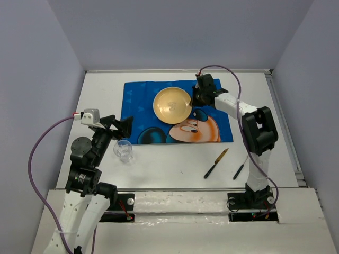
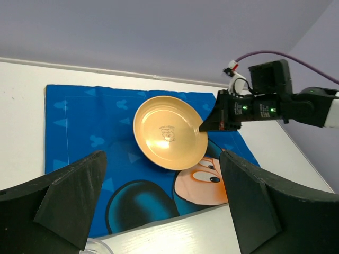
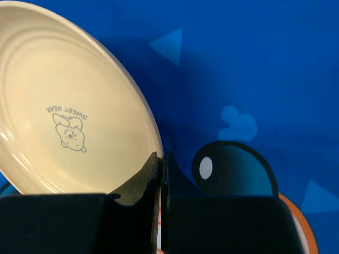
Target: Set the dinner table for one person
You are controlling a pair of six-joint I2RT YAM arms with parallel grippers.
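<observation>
Found the surface (image 1: 175,172) filling the middle of the top view, white, with metal strips along its upper and right edges. Saw the blue placemat (image 1: 139,103) spread over its upper centre, clear of every edge.

Noted the right arm (image 1: 249,119) stretched from lower right up to the mat's upper right. Saw the right jaws pinched shut on the right rim of the golden plate (image 1: 172,105). Caught that rim wedged between the fingers in the right wrist view, and judged the plate tilted, probably not lying flat. Placed the plate to the left of those jaws, over the mat's upper middle, with the right arm by far the nearer.

Saw the left arm (image 1: 92,153) at centre left, the left jaws spread wide on nothing, just beside the clear glass (image 1: 123,150) off the mat's lower left corner.

Spotted the knife (image 1: 216,163) and a smaller dark-handled utensil (image 1: 239,170), kind unclear, at lower right. Saw both slanting from lower left to upper right, apart from each other and off the mat.

Reckoned the bare surface below the mat, between glass and knife, the freest room for moving.
</observation>
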